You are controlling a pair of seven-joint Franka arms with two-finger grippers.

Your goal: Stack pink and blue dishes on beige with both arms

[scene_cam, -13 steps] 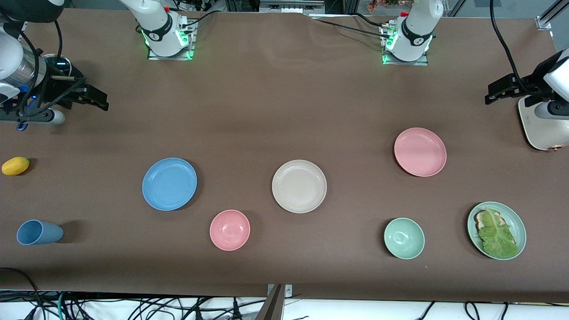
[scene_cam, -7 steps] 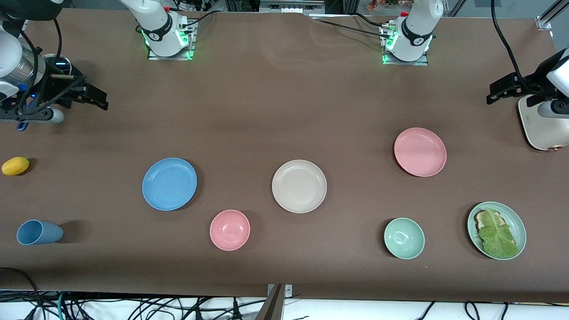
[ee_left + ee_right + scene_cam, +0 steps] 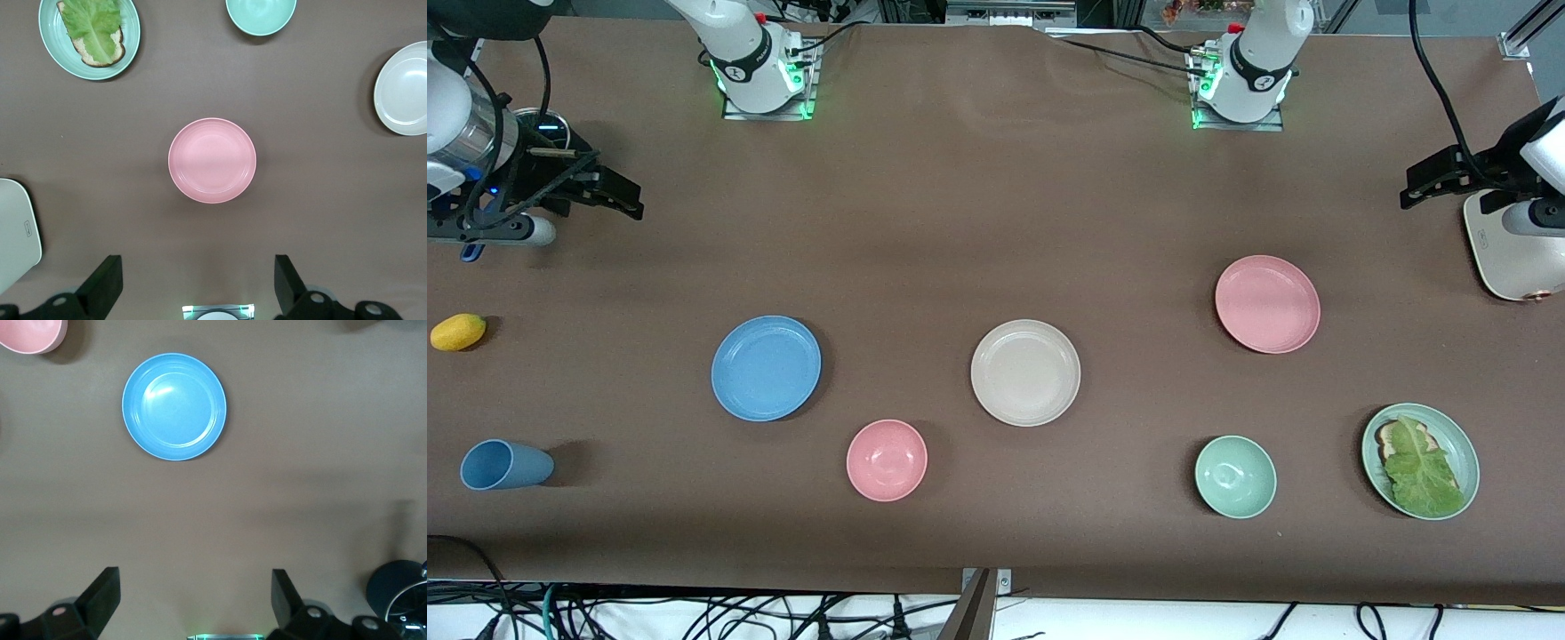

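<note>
The sky-blue plate [image 3: 766, 367], the beige plate [image 3: 1025, 372] and the salmon-pink plate [image 3: 1267, 304] lie apart on the brown table, with the beige one in the middle. My right gripper [image 3: 618, 197] hangs open over bare table at the right arm's end. In its wrist view the blue plate [image 3: 174, 407] lies well clear of the empty right gripper [image 3: 193, 595]. My left gripper [image 3: 1418, 182] hangs open at the left arm's end. The left wrist view shows the pink plate [image 3: 212, 160] ahead of the empty left gripper [image 3: 197, 285], with the beige plate [image 3: 403, 97] off to one side.
A pink bowl [image 3: 887, 460], a mint bowl [image 3: 1235, 476] and a mint plate with lettuce [image 3: 1420, 460] sit nearer the front camera. A blue cup [image 3: 505, 465] lies on its side and a yellow fruit [image 3: 458, 332] sits at the right arm's end. A white appliance [image 3: 1507, 253] stands at the left arm's end.
The left arm's hand has barely moved. The right hand has barely moved. All dishes lie where they were.
</note>
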